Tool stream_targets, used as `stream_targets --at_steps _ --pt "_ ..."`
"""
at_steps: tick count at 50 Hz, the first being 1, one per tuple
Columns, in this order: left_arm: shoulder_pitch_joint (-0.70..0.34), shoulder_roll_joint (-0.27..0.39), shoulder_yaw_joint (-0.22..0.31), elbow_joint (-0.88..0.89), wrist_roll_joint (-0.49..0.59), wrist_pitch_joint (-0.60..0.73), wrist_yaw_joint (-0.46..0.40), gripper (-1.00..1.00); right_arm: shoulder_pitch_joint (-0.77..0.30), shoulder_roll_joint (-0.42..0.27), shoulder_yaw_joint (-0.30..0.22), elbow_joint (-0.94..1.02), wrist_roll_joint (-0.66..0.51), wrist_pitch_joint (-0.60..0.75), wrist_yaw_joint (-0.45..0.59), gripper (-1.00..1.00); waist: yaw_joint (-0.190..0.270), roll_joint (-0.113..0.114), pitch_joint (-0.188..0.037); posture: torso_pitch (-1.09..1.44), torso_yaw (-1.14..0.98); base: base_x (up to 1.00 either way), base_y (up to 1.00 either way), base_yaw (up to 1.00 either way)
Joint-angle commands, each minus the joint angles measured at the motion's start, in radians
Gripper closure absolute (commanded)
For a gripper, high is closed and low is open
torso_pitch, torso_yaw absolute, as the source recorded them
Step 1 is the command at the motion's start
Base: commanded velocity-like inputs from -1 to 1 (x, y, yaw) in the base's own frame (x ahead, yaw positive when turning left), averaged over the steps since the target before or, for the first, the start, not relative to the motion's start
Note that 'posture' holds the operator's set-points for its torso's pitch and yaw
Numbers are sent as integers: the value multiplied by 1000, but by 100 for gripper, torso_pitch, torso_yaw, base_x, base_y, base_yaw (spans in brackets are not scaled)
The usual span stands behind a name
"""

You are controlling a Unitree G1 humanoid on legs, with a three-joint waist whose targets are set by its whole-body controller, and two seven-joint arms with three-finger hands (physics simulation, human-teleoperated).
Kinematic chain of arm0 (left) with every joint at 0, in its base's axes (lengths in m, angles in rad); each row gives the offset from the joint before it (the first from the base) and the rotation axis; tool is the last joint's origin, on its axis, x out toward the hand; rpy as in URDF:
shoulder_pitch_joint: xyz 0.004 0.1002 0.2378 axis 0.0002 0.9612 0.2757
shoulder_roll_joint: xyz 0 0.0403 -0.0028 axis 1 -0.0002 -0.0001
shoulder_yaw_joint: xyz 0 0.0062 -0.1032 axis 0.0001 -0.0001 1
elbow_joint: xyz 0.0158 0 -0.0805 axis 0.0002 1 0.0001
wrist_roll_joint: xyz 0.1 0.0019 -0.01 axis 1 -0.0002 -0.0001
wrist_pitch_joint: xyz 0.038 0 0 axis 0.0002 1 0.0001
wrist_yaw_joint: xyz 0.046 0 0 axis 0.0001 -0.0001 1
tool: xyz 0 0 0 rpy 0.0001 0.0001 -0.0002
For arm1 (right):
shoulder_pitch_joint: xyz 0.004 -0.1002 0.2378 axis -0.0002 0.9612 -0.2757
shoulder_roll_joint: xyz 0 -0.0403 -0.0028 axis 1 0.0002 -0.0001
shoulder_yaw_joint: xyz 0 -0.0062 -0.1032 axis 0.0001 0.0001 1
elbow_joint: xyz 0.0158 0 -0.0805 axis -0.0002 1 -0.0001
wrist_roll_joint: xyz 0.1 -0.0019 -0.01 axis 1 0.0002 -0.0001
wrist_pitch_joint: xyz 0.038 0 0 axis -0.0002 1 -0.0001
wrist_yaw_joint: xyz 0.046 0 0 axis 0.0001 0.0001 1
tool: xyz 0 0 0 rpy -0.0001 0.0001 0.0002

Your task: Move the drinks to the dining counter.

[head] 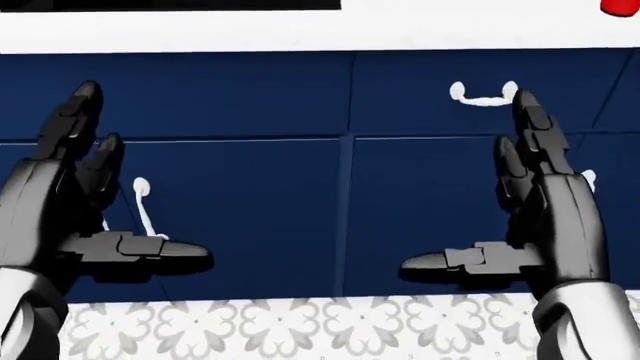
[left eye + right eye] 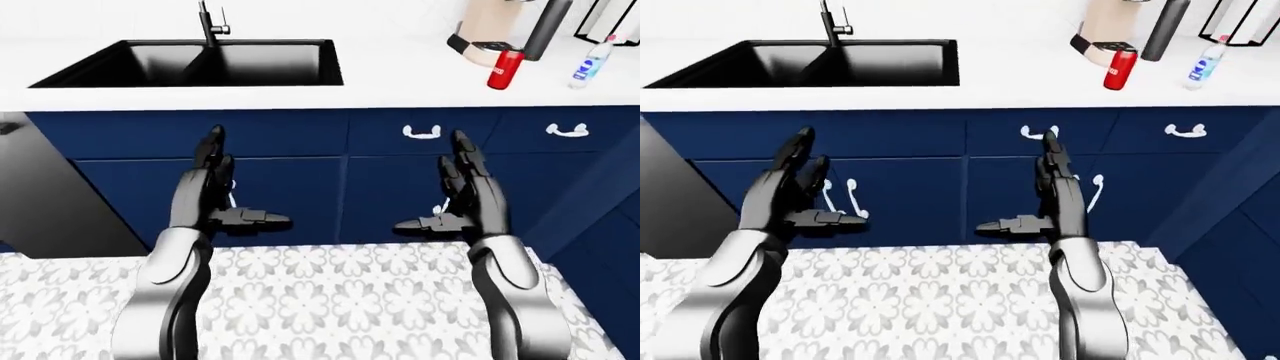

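On the white counter (image 2: 400,75) at the upper right of the left-eye view stand a red can (image 2: 505,70) and a clear water bottle with a blue label (image 2: 590,64). A tall dark cylinder (image 2: 540,30) rises just behind the can. My left hand (image 2: 240,187) and right hand (image 2: 435,184) are held up before the blue cabinet doors, well below and short of the drinks. Both are open with fingers straight and thumbs pointing inward, and they hold nothing. The head view catches only a red sliver of the can (image 1: 622,7).
A black sink (image 2: 200,64) with a faucet (image 2: 210,22) is set in the counter at the upper left. Blue cabinets (image 2: 290,187) with white handles run below. A dark appliance front (image 2: 50,195) is at left, a blue cabinet side (image 2: 600,217) at right, and patterned floor (image 2: 330,300) underfoot.
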Motion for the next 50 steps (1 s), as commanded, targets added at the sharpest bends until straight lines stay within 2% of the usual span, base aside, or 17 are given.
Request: stream_targets --at_steps 1,3,5,7,10,13,16,17,23,29,34,38,39,40,41,42,50 --pt "-28 8 10 -39 -7 -19 3 -100 -24 -3 3 -40 7 -20 5 -100 1 1 -13 0 0 0 -77 0" --pt "-38 11 13 -42 -13 -9 6 -100 -26 -2 6 -38 6 -22 5 -100 3 22 -14 0 0 0 -77 0" --pt "-45 14 13 -54 -18 8 10 -100 -29 -3 3 -44 9 -15 4 -100 10 53 -41 0 0 0 -77 0" --pt "-54 15 15 -66 -28 24 14 -100 -33 -4 2 -57 12 -1 2 -100 13 53 -28 0 0 0 -77 0" --pt "-61 21 14 -71 -32 35 16 -100 -36 -6 7 -70 11 10 2 -100 18 59 -49 0 0 0 -77 0" --pt "-65 23 14 -70 -34 38 17 -100 -42 -5 10 -74 9 17 3 -100 25 14 -24 0 0 0 -77 0" --pt "-86 30 22 -88 -44 74 22 -100 -56 -8 10 -94 10 44 1 -100 23 -101 -64 0 0 0 -77 0" --pt "-89 32 22 -88 -45 75 23 -100 -56 -7 12 -92 8 41 1 -100 6 -61 -31 0 0 0 -77 0" --pt "-105 38 30 -101 -58 97 33 -100 -70 -11 10 -119 12 65 2 -100 9 -6 -15 0 0 0 -77 0" --pt "-132 50 40 -99 -73 117 41 -100 -89 -16 8 -145 15 96 -1 -100 15 51 -29 0 0 1 -70 0" --pt "-148 56 43 -121 -89 148 52 -100 -98 -22 2 -168 22 117 -2 -100 17 58 -51 0 0 1 -68 0" --pt "-152 56 43 -130 -95 158 60 -100 -99 -25 -5 -181 27 129 -2 -100 22 -1 -28 0 0 1 -68 0" --pt "-153 57 43 -132 -97 159 62 -100 -100 -26 -7 -188 30 136 -3 -100 21 -43 -37 0 0 2 -70 0" --pt "-153 57 43 -131 -97 158 62 -100 -100 -26 -7 -190 31 137 -3 -100 9 -111 -56 0 0 2 -68 0" --pt "-155 58 44 -131 -99 159 63 -100 -100 -26 -7 -192 32 138 -4 -100 8 -60 -35 0 0 2 -67 0" --pt "-158 59 44 -132 -101 162 65 -100 -99 -26 -8 -189 33 134 -3 -100 6 -65 -31 0 0 0 -69 0" --pt "-163 67 58 -134 -116 164 69 -100 -102 -29 -6 -200 34 143 -5 -100 8 6 -14 0 0 1 -66 0"
